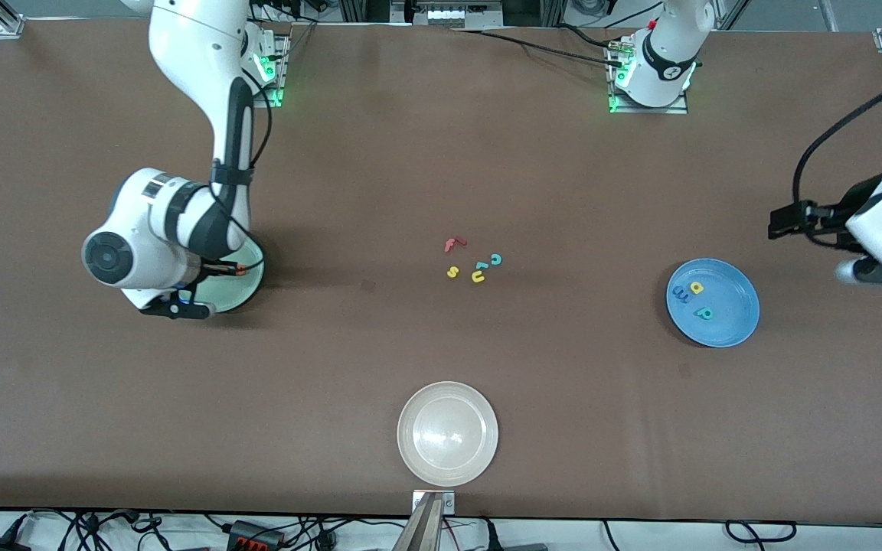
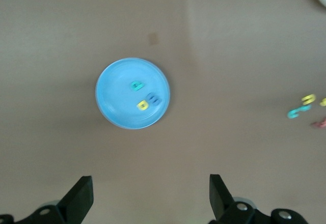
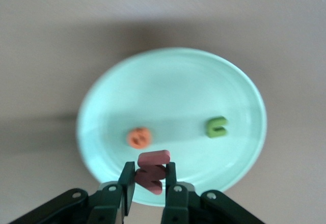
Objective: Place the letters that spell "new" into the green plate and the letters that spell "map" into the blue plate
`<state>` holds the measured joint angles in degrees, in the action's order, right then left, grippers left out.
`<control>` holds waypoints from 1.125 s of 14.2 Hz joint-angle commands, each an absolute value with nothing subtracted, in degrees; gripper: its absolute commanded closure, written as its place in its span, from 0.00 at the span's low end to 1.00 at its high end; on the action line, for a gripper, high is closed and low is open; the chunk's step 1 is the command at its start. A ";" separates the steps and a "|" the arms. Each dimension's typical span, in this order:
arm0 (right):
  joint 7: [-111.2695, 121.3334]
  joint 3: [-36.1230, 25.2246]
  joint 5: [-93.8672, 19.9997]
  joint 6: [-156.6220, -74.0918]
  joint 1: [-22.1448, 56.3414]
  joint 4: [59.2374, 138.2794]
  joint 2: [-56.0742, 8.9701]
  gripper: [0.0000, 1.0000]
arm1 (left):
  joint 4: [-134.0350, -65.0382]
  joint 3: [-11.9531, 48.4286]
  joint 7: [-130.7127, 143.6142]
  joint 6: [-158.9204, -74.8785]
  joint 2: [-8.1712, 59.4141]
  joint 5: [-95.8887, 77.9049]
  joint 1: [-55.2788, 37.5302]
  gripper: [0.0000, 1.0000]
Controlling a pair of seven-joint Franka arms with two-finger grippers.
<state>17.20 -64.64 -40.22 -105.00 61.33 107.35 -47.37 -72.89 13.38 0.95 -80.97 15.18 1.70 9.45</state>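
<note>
The right gripper (image 3: 148,180) is hanging over the green plate (image 3: 239,147) at the right arm's end of the table, its jaws pinching the red w (image 3: 153,169) upright between the pads. The orange e (image 3: 138,137) and the green n (image 3: 217,127) are lying in the plate, apart from each other, so the w looks like the last letter for "new". In the front view the arm is hiding most of this plate (image 1: 251,285). The left gripper (image 2: 150,196) is waiting w/ its jaws spread wide and nothing between them, up over the table near the blue plate (image 2: 114,89), at the left arm's end. That plate is holding the blue m (image 2: 154,101), yellow a (image 2: 142,105) and teal p (image 2: 135,85), so "map" seems done. To finish well: the right arm should be lowering close to the plate floor before letting go, over a bare patch w/o e or n under it, opening slowly so the light foam isn't sticking to a pad or bouncing over the rim, then lifting straight up. The leftover letters (image 1: 475,265) are sitting mid-table, and a white plate (image 1: 479,467) is nearer the front camera; both should be left alone.
</note>
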 commanded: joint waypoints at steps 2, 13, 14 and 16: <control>18.90 -64.51 -41.22 -105.91 62.14 108.72 -46.05 0.94 | -92.85 1.59 -0.17 -95.14 3.01 -1.50 -0.34 0.00; 22.76 -60.21 -42.01 -110.65 57.31 108.72 -47.64 0.89 | -95.55 -0.97 0.00 -96.86 0.87 -1.41 -2.28 0.00; 22.76 -59.16 -42.01 -111.09 56.87 108.72 -47.64 0.85 | -94.06 -0.97 0.00 -95.38 1.49 -1.49 -2.29 0.00; 22.68 -58.19 -42.01 -112.23 55.90 108.55 -47.64 0.01 | -93.25 -1.05 0.26 -94.48 1.93 -1.49 -1.94 0.00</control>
<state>21.29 -59.53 -40.99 -110.64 57.09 108.26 -48.34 -95.50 -0.67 0.75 -96.46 1.15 -0.40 -2.01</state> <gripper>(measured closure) 0.683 0.000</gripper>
